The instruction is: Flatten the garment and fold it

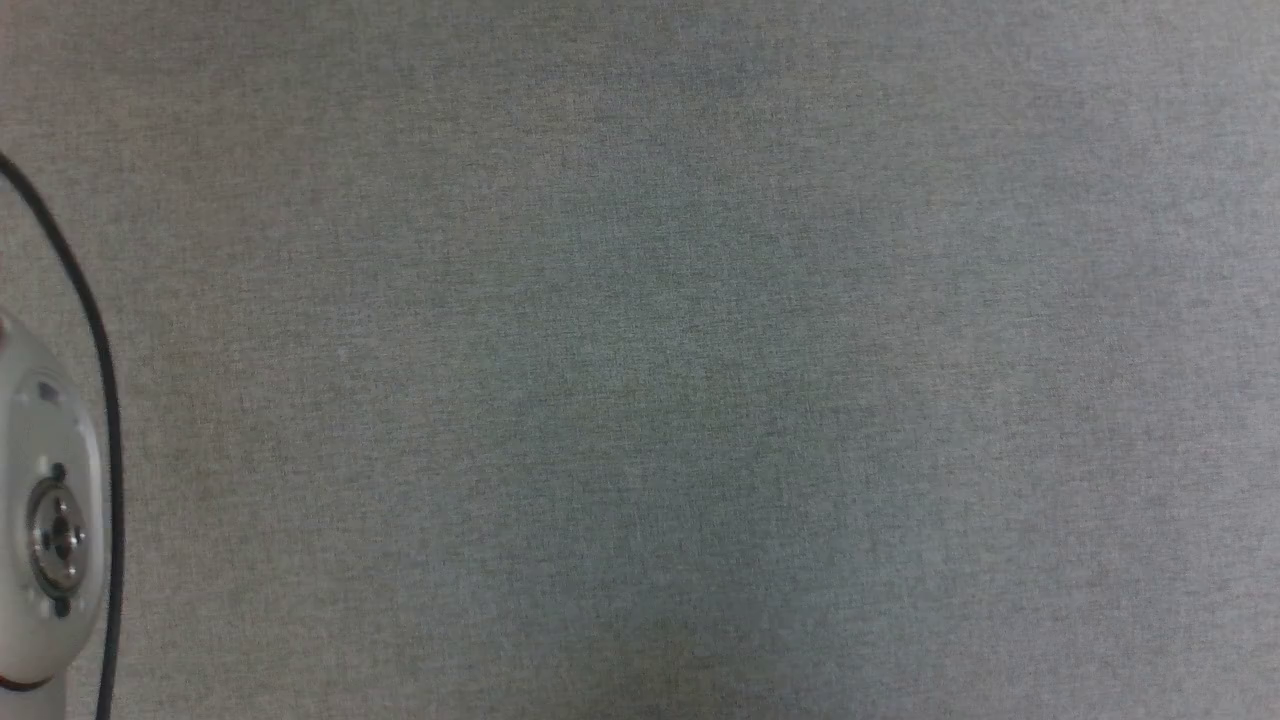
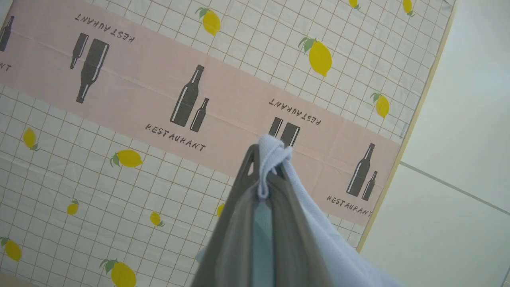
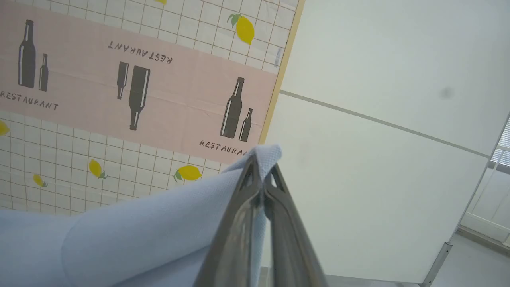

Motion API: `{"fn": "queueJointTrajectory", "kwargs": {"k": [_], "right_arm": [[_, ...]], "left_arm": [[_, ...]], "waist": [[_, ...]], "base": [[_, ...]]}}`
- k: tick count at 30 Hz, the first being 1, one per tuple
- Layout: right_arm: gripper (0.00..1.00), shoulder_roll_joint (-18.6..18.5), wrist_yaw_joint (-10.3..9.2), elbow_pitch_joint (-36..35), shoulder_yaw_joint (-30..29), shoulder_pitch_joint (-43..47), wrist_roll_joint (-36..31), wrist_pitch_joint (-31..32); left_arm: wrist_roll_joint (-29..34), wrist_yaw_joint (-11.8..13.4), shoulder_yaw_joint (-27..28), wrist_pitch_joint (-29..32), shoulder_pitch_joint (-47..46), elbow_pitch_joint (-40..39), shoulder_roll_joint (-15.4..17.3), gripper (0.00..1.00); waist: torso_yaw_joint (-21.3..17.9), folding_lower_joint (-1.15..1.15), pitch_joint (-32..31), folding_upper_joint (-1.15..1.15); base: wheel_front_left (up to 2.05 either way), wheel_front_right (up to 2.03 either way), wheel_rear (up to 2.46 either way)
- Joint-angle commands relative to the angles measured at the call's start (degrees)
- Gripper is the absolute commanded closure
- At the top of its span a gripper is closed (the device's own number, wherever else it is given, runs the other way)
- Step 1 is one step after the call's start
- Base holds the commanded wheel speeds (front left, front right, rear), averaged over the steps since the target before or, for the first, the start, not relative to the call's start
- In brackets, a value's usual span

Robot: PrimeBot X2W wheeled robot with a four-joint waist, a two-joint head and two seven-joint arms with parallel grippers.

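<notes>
The garment (image 3: 139, 235) is light blue soft fabric. In the right wrist view my right gripper (image 3: 261, 169) is shut on a bunched edge of it, and the cloth hangs away to the lower left. My left gripper (image 2: 267, 161) is likewise shut on the garment (image 2: 330, 243), with a rolled hem sticking out past the fingertips and the rest trailing to the lower right. Both grippers hang above the table. The head view looks at a plain grey surface (image 1: 700, 380) with a pale arm joint (image 1: 45, 520) at its left edge.
The upright backdrop (image 3: 79, 79) has a pink band with bottles and "RESTAURANT" lettering, plus a lemon grid. The backdrop's wooden edge (image 2: 414, 115) runs diagonally, with pale wall (image 3: 378, 167) beyond it. A white frame leg (image 3: 438, 259) stands at the right wrist view's lower right.
</notes>
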Motion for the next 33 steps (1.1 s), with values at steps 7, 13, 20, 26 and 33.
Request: {"fn": "queueJointTrajectory", "kwargs": {"k": [7, 13, 20, 26, 33], "right_arm": [[1.00, -0.13, -0.08, 8.16, 0.99, 8.95, 3.15, -2.30], [1.00, 0.08, -0.08, 11.25, 2.60, 25.15, 9.81, -0.85], [1.00, -1.48, -0.08, 2.41, 1.63, 50.72, 17.01, 4.69], [1.00, 1.09, -0.08, -9.12, -4.39, 69.43, 17.48, 8.95], [1.00, 7.36, -0.08, -18.64, -11.76, 85.81, 14.52, 14.26]], "left_arm": [[-0.90, -3.83, -2.34, 1.08, 9.56, 7.23, 0.29, 1.00], [-1.72, -6.98, -4.45, 3.81, 26.97, 9.96, 1.06, 1.00], [-2.99, -6.63, -6.46, 8.91, 52.20, 1.59, 1.20, 1.00], [-6.29, -3.74, -5.45, 13.32, 70.23, -8.22, 0.33, 1.00], [-8.72, 1.13, -4.99, 19.43, 87.85, -18.00, -0.40, 1.00]], "waist": [[0.41, -0.02, -2.84, 0.00], [0.53, -0.02, -8.23, 0.00], [1.62, -0.02, -17.76, 0.00], [1.52, -0.02, -22.62, 0.00], [1.59, -0.02, -24.95, 0.00]], "base": [[0.00, 0.00, 0.00], [0.00, 0.00, 0.00], [0.00, 0.00, 0.00], [0.00, 0.00, 0.00], [0.00, 0.00, 0.00]]}}
